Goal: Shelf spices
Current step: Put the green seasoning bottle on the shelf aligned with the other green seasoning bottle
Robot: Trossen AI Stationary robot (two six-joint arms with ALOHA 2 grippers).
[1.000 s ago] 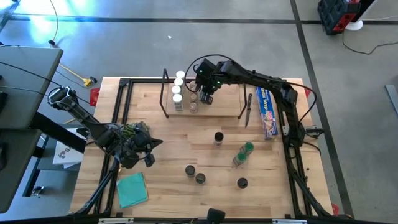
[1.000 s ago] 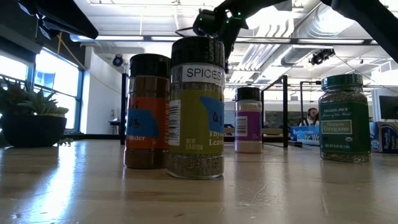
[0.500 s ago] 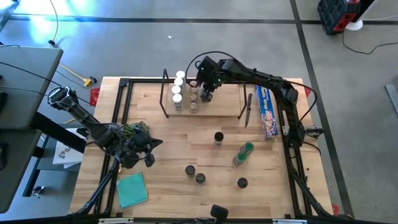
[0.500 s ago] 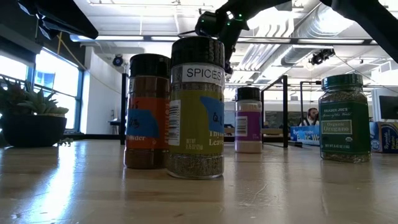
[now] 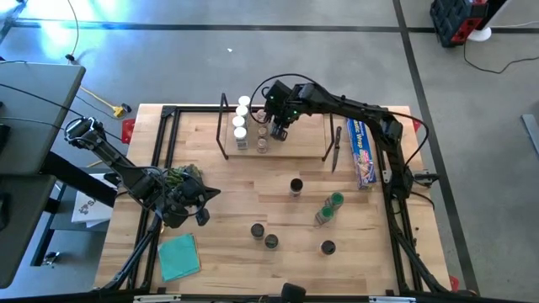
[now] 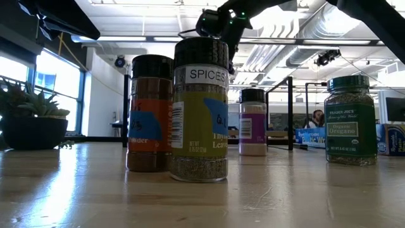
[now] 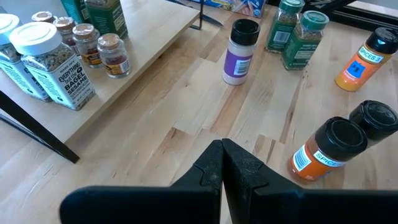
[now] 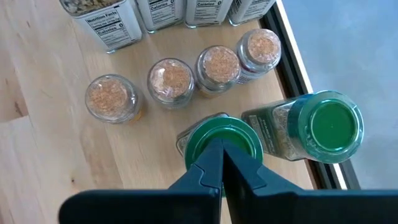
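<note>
Our right gripper [image 8: 222, 163], fingers pressed together and empty, hovers directly above a green-lidded jar [image 8: 217, 138] standing upright on the shelf [image 5: 299, 139].

The right arm reaches from its base at the table's 3 o'clock edge up and across toward 12 o'clock, elbow bent, wrist pointing down. The right gripper [image 5: 280, 130] hangs there with fingers [image 8: 212, 163] pressed together, nothing between them. The left arm stretches from 9 o'clock inward, raised and folded; the left gripper [image 5: 200, 215] sits toward 8 o'clock, fingers [image 7: 213, 165] likewise closed and empty.
</note>
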